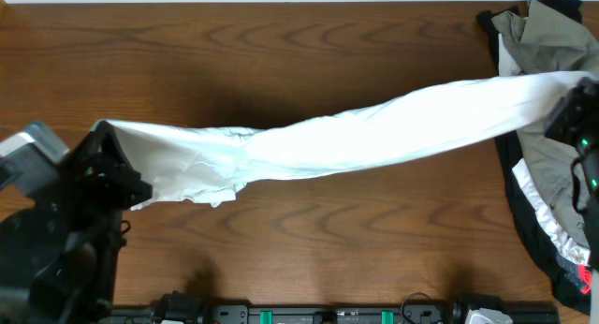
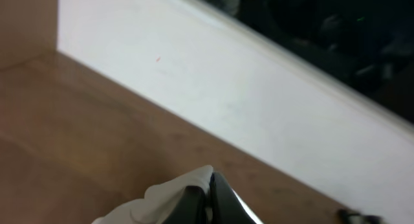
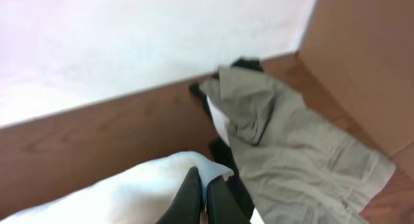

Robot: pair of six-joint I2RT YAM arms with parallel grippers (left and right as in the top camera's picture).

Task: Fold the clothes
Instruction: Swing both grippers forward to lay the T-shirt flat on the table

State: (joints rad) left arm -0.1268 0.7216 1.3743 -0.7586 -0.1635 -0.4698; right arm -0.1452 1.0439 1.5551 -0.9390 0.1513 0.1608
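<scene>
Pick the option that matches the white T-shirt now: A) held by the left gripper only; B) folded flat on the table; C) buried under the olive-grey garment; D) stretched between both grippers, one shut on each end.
D: the white T-shirt spans the table as a long band, the left gripper shut on one end and the right gripper on the other.

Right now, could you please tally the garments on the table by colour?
White T-shirt: 1
Olive-grey garment: 1
Black garment: 1
Total: 3
A white frill in the pile may belong to a fourth; I cannot tell.
</scene>
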